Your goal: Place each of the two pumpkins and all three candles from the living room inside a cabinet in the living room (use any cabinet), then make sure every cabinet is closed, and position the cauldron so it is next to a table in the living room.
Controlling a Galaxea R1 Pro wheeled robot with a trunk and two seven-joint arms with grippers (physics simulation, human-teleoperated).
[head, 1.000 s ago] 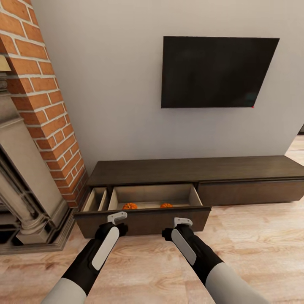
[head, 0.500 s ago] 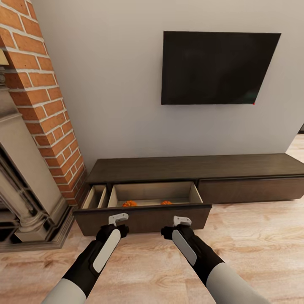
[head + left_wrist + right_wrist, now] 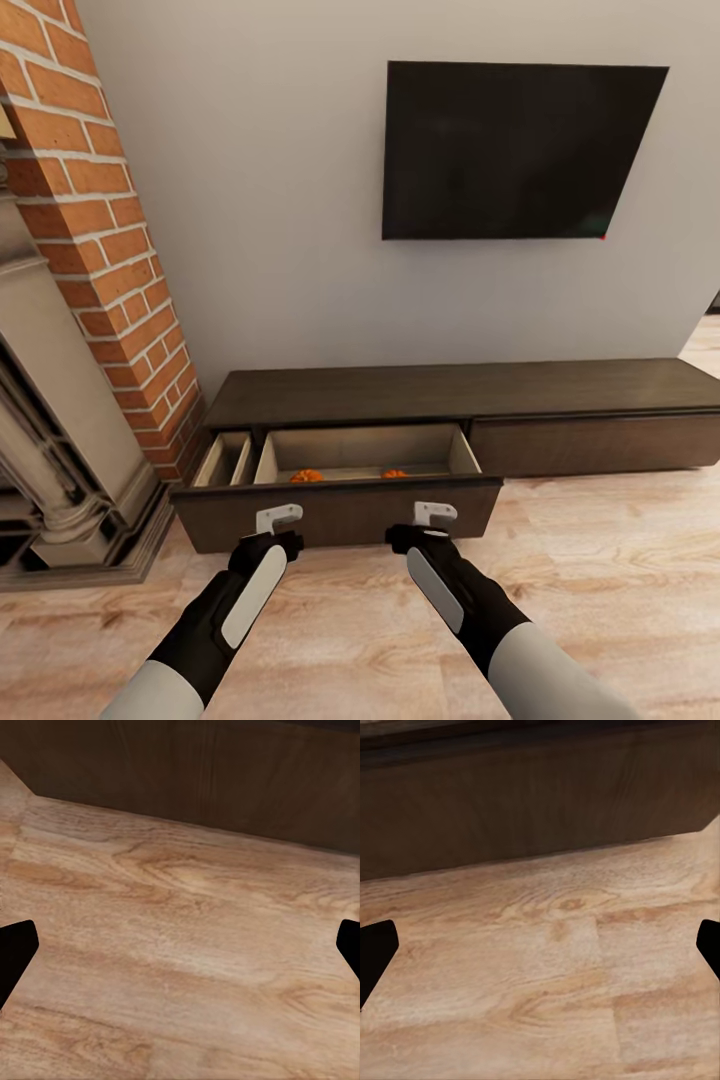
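Note:
The long low dark brown cabinet (image 3: 470, 392) stands against the wall under the TV. Its left drawer (image 3: 340, 512) is pulled out, showing pale wood inside. Two small orange pumpkins (image 3: 306, 476) (image 3: 395, 473) lie in the drawer, half hidden behind its front panel. My left gripper (image 3: 278, 518) (image 3: 180, 952) and right gripper (image 3: 435, 513) (image 3: 540, 952) are both open and empty, held side by side just before the drawer front above the floor. In the wrist views the dark fingertips (image 3: 15, 952) (image 3: 375, 952) sit wide apart. The candles, cauldron and table are out of view.
A brick column (image 3: 100, 230) and a carved stone fireplace (image 3: 50, 440) stand to the left, close to the drawer's end. A black TV (image 3: 520, 150) hangs on the wall. Light wood floor (image 3: 600, 580) spreads to the right.
The whole picture has slid upward a little, so the camera moved. Both grippers now sit lower against the drawer front. The drawer stays open about as far, with the pumpkins more hidden.

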